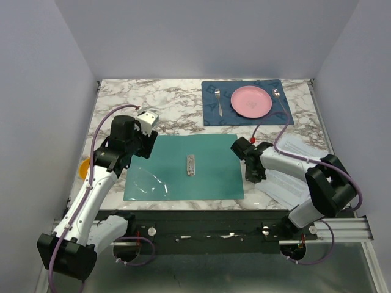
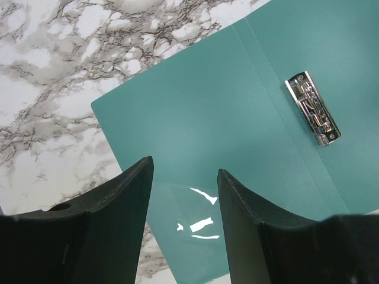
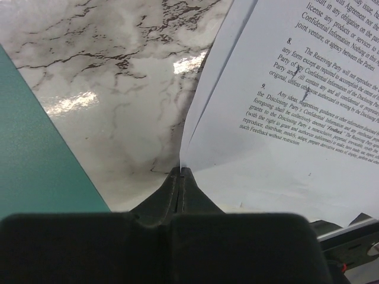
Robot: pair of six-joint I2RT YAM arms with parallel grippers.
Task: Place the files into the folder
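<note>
— Jaws of the right gripper (image 3: 180, 173): closed flat, nipping the near corner of the white printed paper sheets (image 3: 284, 118). That corner looks raised off the grey-veined marble tabletop (image 3: 118, 89) right at the tips.
— And the left gripper (image 2: 185, 168)?
— Half spread, holding nothing. It hangs over the left half of the thin teal-green plastic folder (image 2: 207, 100), above its clear inner sleeve (image 2: 198, 228).
— Folder state?
— It lies open and flat mid-table, silver metal clip (image 2: 312, 108) beside the spine. The sheets sit just to its right, not on it.
— Step, then?
— Pick-up of the files, by the look of it; nothing is in the folder yet. The next move likely calls for lifting or dragging the stack leftward over the folder's edge without the thin pinch slipping or the sheets fanning. The left arm looks placed to steady the cover.
</note>
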